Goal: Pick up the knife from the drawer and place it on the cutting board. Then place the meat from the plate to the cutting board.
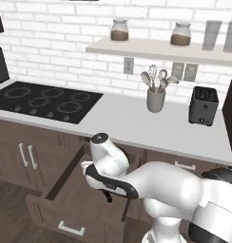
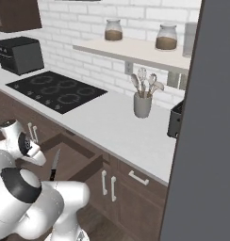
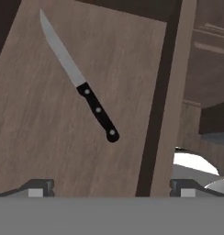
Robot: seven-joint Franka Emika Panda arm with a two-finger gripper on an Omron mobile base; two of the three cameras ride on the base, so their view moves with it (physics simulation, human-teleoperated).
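Below the gripper point(image 3: 112, 186), in the hand view, the knife point(image 3: 79, 81) lies flat on the floor of the open drawer point(image 3: 49, 133), well clear of both fingertips point(image 3: 38, 187). Gripper is spread wide and holds nothing; one tip sits at each lower corner of that view, knife in the space ahead of and between them. Knife lies on a slant: black handle nearer the gripper, silver blade pointing away toward the far left corner. Drawer's dark side wall runs just right of the handle end.

Left base view: drawer point(image 1: 70, 199) is pulled out under the grey counter point(image 1: 137, 126), white bar handle on its front. Arm bends down over it, and the handle end of the knife point(image 1: 107, 196) pokes out below the forearm.

Right base view: knife point(image 2: 54, 165) shows in the drawer point(image 2: 74, 162) beside the arm.

Past the gripper on the counter: black cooktop point(image 1: 44, 100), utensil cup point(image 1: 156, 98), black toaster point(image 1: 203, 105).
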